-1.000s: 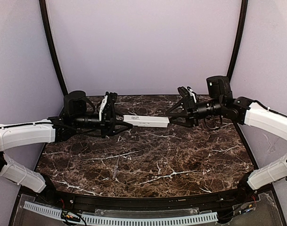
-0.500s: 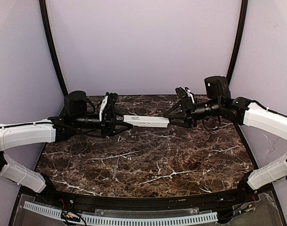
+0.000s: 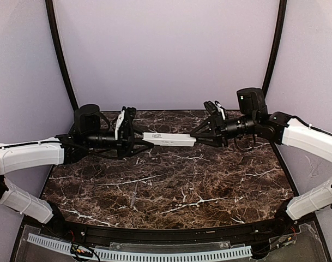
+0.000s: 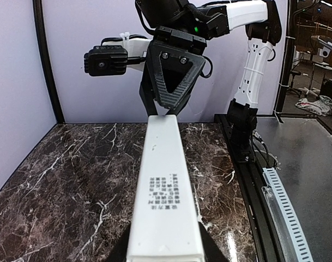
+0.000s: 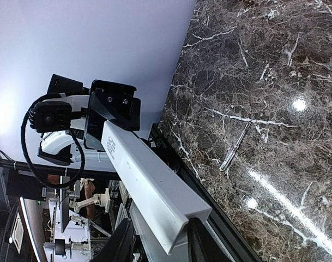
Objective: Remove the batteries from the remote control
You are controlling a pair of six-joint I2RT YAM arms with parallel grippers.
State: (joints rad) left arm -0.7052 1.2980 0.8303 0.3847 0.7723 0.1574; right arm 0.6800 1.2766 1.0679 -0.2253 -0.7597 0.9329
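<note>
Above the far half of the dark brown, white-veined marble table (image 3: pixel 209 185), the long slim white rectangular remote control (image 3: pixel 169 140) hangs level in the air, clear of the stone, stretched between the two arms. The left gripper (image 3: pixel 140 140) is clamped on the remote control's left end; in the left wrist view the white bar runs straight out from between its dark fingers, with a small block of grey print (image 4: pixel 163 191) on its upper face. The right gripper (image 3: pixel 197 137) meets the opposite end. Its black triangular fingers (image 5: pixel 201 240) stand on either side of that end, one on each long side, and look to be against the plastic, but whether they are pressing on it or only flanking it cannot be told from these views. The remote control's visible faces are plain and closed, and no compartment shows. The batteries are not to be seen in any view. Nearer the arm bases, left of the table's middle, a thin greyish stick-like piece (image 3: pixel 134 195) lies flat on the marble, well apart from both grippers; it is too small to say what it is. Pale lilac walls close the table in at the back and sides.
</note>
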